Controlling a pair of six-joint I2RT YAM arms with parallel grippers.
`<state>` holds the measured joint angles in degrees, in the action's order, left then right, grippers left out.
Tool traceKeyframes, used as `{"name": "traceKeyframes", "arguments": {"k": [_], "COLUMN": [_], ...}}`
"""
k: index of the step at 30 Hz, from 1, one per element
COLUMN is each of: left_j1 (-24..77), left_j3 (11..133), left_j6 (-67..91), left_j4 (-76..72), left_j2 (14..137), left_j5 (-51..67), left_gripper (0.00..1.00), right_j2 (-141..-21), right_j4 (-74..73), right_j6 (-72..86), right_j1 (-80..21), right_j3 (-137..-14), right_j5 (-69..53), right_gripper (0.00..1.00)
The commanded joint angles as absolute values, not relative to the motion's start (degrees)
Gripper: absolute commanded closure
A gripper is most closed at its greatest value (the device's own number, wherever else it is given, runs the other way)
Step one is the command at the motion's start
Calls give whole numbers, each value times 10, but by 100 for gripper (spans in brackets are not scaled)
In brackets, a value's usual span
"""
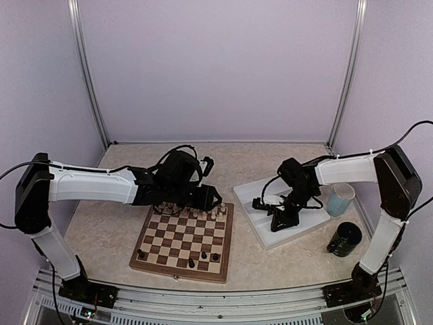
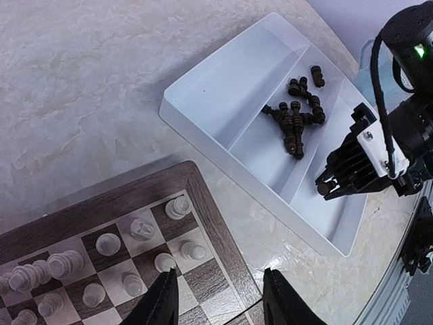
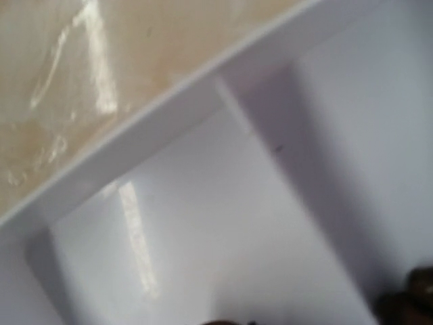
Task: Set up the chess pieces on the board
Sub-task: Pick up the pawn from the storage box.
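At the lower centre of the overhead view, the chessboard (image 1: 181, 238) carries four dark pieces (image 1: 203, 256) on its nearest rows. Cream pieces (image 1: 193, 213) crowd its far rows (at least eleven show in the left wrist view). Over the board's far right corner the left gripper (image 2: 218, 301) hangs with fingers spread, nothing between them. Right of centre, the white three-compartment tray (image 2: 223, 95) holds a tangled heap (image 2: 292, 118) of roughly ten dark figures. There the right gripper (image 2: 327, 186) is clenched on a single dark piece (image 2: 323, 190). At the right edge stand one dark container (image 1: 346, 238) and one blue cup (image 1: 340, 198).
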<state>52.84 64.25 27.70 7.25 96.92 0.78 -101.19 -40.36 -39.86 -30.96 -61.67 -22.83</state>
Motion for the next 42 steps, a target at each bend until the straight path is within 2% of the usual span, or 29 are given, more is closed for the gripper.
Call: {"name": "traceKeyframes", "arguments": {"k": [1, 4, 7, 13, 24, 35, 42], "left_j1": [524, 525, 523, 522, 517, 512, 504], "left_j3": [639, 642, 645, 648, 647, 631, 629], "left_j6": [271, 269, 266, 263, 258, 261, 271], "left_j4": [53, 53, 54, 57, 52, 30, 5], "left_j2": [964, 969, 973, 977, 984, 984, 986], "left_j5": [16, 18, 21, 24, 30, 39, 61], "left_gripper": [57, 57, 57, 57, 57, 57, 57], "right_j2": [-1020, -1023, -1023, -1011, -1001, -1006, -986], "right_j4": [-394, -388, -382, -385, -399, -409, -425], "right_j6": [-409, -412, -414, -415, -426, -435, -432], "right_j1": [-314, -314, -314, -314, -313, -313, -313], "right_j3": [-597, -585, -574, -557, -546, -551, -571], "right_j5": [-211, -205, -198, -183, -135, -130, -131], "right_gripper": [78, 75, 67, 61, 61, 86, 94]}}
